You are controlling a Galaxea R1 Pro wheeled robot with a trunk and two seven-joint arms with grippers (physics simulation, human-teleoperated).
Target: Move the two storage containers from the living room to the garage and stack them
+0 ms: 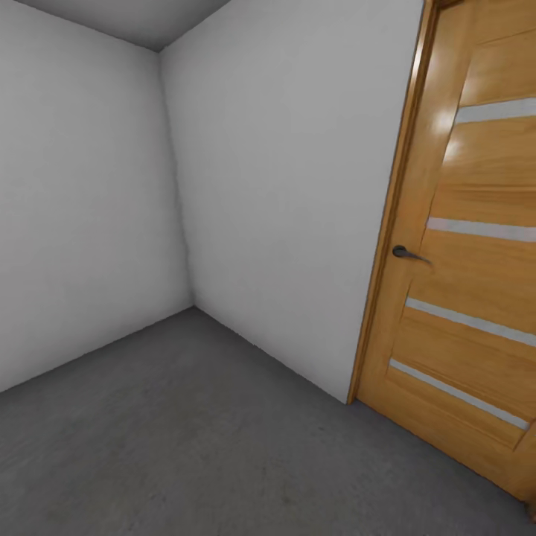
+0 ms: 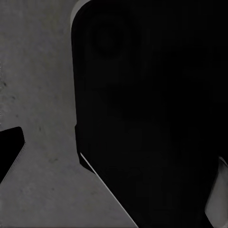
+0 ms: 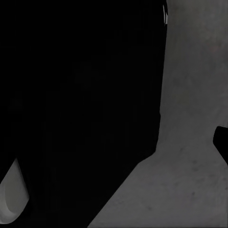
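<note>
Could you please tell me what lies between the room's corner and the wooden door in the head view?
A plain grey-white wall runs from the corner to the wooden door; dark concrete floor lies below.

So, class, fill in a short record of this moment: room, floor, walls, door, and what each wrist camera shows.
room: bare corner, looks like the garage
floor: dark grey speckled concrete
walls: plain grey-white, meeting in a corner
door: wooden, pale horizontal strips, dark handle, at the head view's right
left wrist view: dark robot part over grey floor
right wrist view: dark robot part over grey floor
hands: state cannot be told
</note>
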